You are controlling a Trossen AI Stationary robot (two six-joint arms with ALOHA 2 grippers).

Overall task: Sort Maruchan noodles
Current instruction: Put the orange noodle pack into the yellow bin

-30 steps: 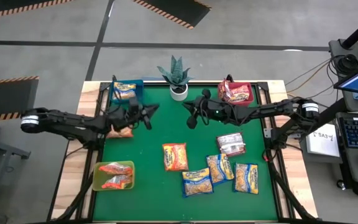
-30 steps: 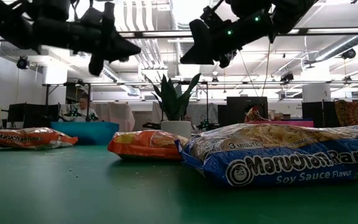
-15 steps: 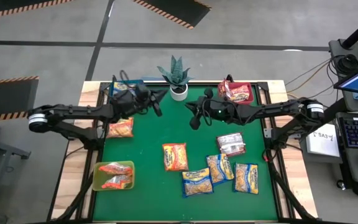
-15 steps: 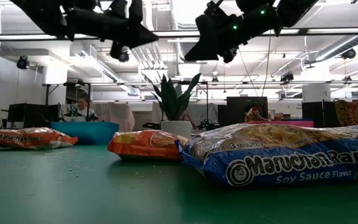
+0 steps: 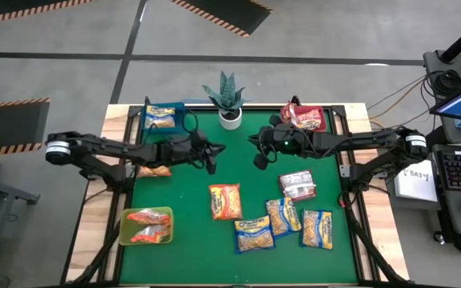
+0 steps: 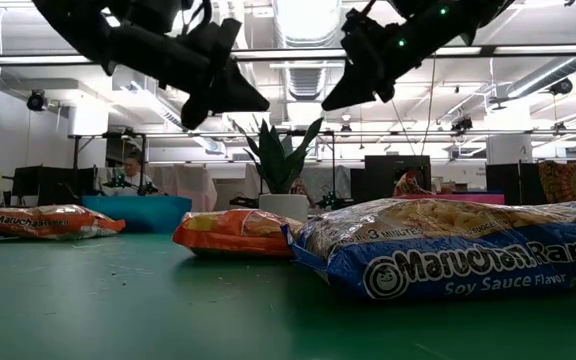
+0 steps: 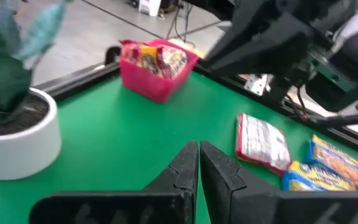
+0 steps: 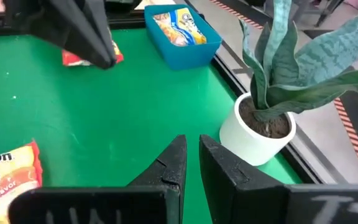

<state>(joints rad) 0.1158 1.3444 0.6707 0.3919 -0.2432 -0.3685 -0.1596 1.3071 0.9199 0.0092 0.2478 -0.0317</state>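
While both arms hang above the green surface (image 5: 182, 200), the left gripper (image 5: 212, 157) and right gripper (image 5: 258, 152) hold jaws nearly together, empty; loose Maruchan noodles (image 5: 225, 201) lie mid-surface and toward its right; others fill the blue bin (image 5: 160, 118), red bin (image 5: 304, 120) and yellow-green bin (image 5: 146, 226).

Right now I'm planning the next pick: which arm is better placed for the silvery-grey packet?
Right, probably. The right gripper hovers nearer the silvery-grey packet, on its own side; the left gripper hangs farther off.

Bright overhead lights, soft shadows, wrist views blurry w/ motion
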